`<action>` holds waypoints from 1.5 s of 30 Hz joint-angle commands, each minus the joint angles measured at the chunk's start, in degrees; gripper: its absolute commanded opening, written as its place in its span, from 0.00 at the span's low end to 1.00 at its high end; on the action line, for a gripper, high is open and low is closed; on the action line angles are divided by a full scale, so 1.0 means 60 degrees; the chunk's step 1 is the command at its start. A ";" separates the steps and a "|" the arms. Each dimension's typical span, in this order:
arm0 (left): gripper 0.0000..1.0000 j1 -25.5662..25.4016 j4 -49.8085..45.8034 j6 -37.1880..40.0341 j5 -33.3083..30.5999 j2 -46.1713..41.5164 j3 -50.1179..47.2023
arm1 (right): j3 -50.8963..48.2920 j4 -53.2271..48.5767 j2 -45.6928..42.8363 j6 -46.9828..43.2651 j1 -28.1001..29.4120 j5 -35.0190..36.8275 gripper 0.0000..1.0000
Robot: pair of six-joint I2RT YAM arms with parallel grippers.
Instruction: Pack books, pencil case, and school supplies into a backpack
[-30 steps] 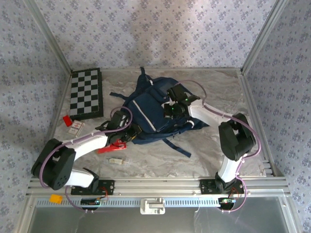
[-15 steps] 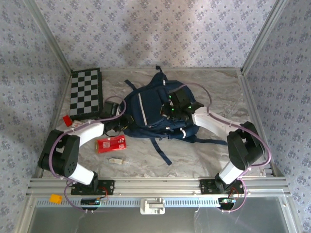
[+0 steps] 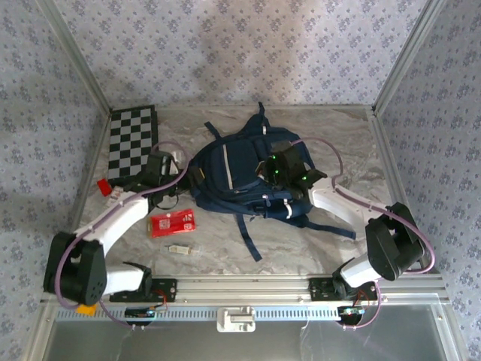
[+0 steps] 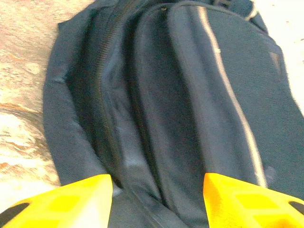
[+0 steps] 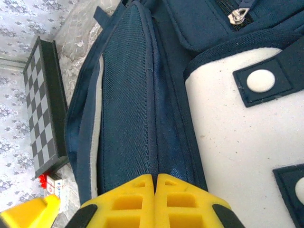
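— Where is the backpack (image 3: pixel 225 169)?
— The overhead camera has it lying flat in the middle of the crinkled table (image 3: pixel 323 248). Its dark straps (image 3: pixel 248 237) trail toward the near edge, and an arm reaches in at each side.
— And the loose things?
— The red pencil case (image 3: pixel 171 223) lies on the table to the near left of the backpack, apart from it and beside the left forearm. The school supplies (image 3: pixel 179 249), a small pale stick, lie closer to the near edge, near the case but not touching it.
— What about the left gripper (image 4: pixel 157 183)?
— The overhead view is too small to judge it. The left wrist camera shows its yellow fingers spread wide and empty, with the backpack's side just ahead of them. A zip track (image 4: pixel 102 95) runs along a dark fold there. It is blurred, so I cannot tell whether the zip is open.
— And the right gripper (image 5: pixel 154 176)?
— In the right wrist camera its fingers are pressed together. The backpack's mesh seam runs straight into the line where they meet, so it is clamped on a fold of fabric. That camera also shows the pale front patch (image 5: pixel 228 142), a metal zip pull (image 5: pixel 236 16), the chequered board (image 5: pixel 42 109) and a tiny red block (image 5: pixel 43 179) at the board's near end.
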 commanded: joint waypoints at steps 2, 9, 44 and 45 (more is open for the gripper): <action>0.58 -0.1745 -0.1167 -0.0891 -0.1298 -0.1053 0.0028 | -0.0014 0.1594 -0.0518 0.0543 0.0164 0.0732 0.00; 0.56 -0.4148 0.0379 -0.3365 -0.2391 -0.1235 -0.0694 | -0.0481 0.1291 -0.0463 0.0483 0.0314 0.0855 0.00; 0.46 -0.4728 -0.0369 -0.1545 -0.2778 0.0350 0.0386 | -0.0300 0.2378 -0.0271 0.2345 0.0717 0.1682 0.00; 0.46 -0.5018 -0.0362 -0.1541 -0.2871 0.0477 0.0516 | -0.0283 0.2361 -0.0279 0.2327 0.0700 0.1721 0.00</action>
